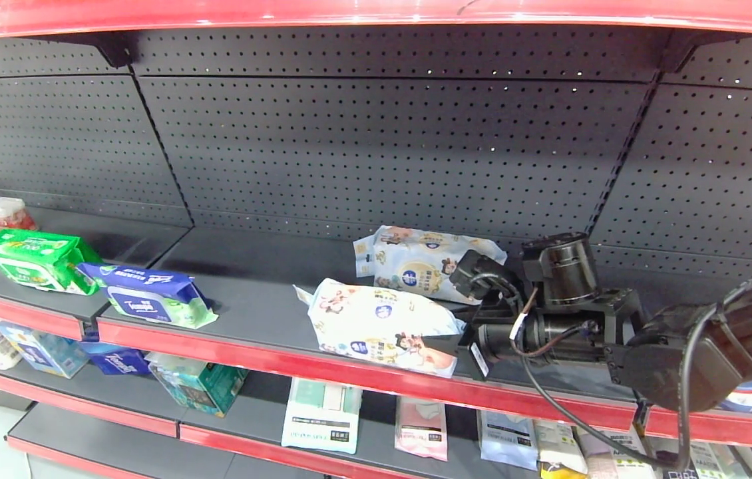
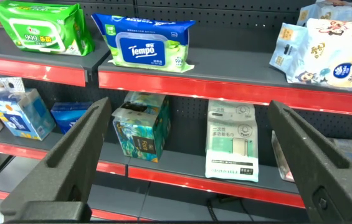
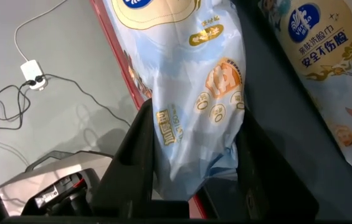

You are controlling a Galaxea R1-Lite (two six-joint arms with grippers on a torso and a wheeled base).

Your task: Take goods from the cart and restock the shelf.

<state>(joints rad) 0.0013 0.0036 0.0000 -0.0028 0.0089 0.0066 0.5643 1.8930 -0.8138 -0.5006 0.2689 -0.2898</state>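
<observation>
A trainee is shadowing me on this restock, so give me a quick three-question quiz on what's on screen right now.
1. True or false: the right gripper is shut on the front pale-blue pack.
2. Which pack lies nearest the blue wipes pack? A) green wipes pack B) front pale-blue pack C) rear pale-blue pack
3. Fill in: the left gripper, facing the shelves, is ____ (open or shut).
Key: 1 true; 2 A; 3 open.
</observation>
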